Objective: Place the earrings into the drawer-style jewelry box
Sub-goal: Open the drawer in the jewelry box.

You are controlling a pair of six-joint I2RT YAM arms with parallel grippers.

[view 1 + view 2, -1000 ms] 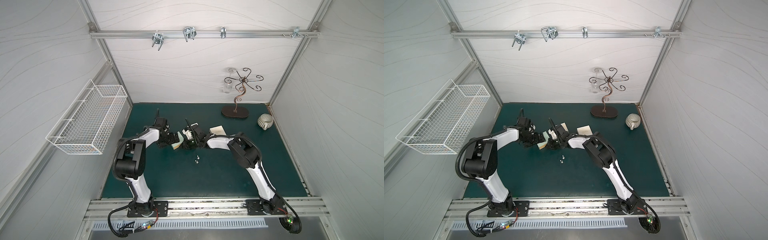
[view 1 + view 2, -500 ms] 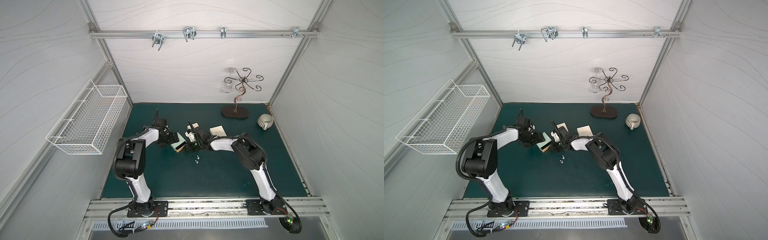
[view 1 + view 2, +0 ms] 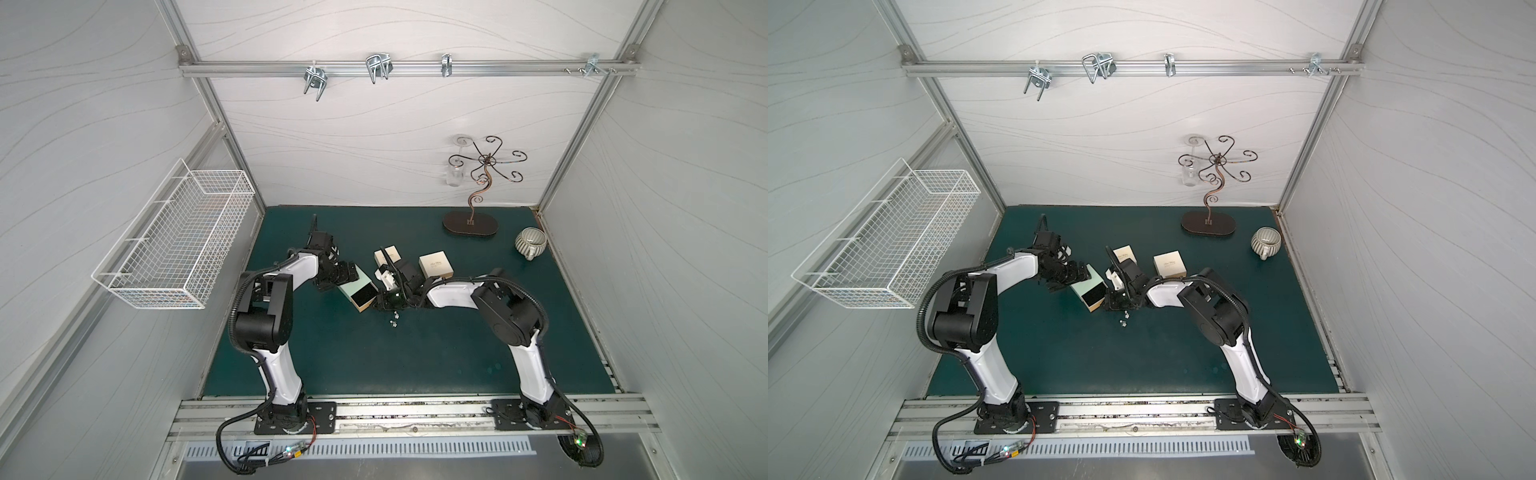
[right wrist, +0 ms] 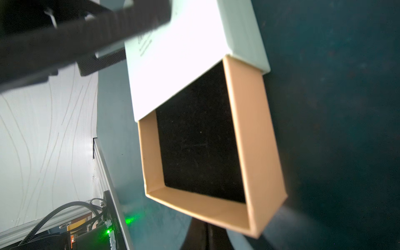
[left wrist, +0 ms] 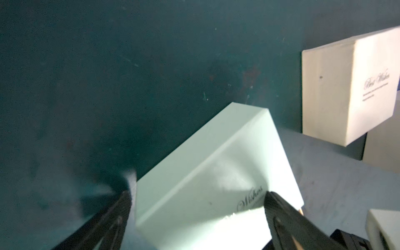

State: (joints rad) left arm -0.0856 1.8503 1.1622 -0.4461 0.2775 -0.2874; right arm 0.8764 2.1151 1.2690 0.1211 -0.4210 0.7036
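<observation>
Tan drawer [image 4: 255,140] has slid further from the mint sleeve [image 5: 205,173] the left gripper [image 5: 198,195] clamps. Right gripper [image 4: 204,233] pinches its front. It looks open enough for the earrings [image 3: 394,322] lying nearby.

1. In both top views, the earrings [image 3: 393,323] [image 3: 1124,323] are mere specks; you cannot count them or read their shape.
2. In the right wrist view, the drawer [image 4: 251,129] front wall hides the right gripper [image 4: 205,235] tips, and the picture edge cuts its fingers off.
3. The sleeve [image 4: 184,54] covers the rear of the drawer floor.
4. In the left wrist view, one finger [image 5: 281,216] of the left gripper [image 5: 197,195] is just beside the sleeve [image 5: 205,168] lettering; the other is by the sleeve's left edge.
5. The picture edge crops the cream box [image 5: 329,93].
</observation>
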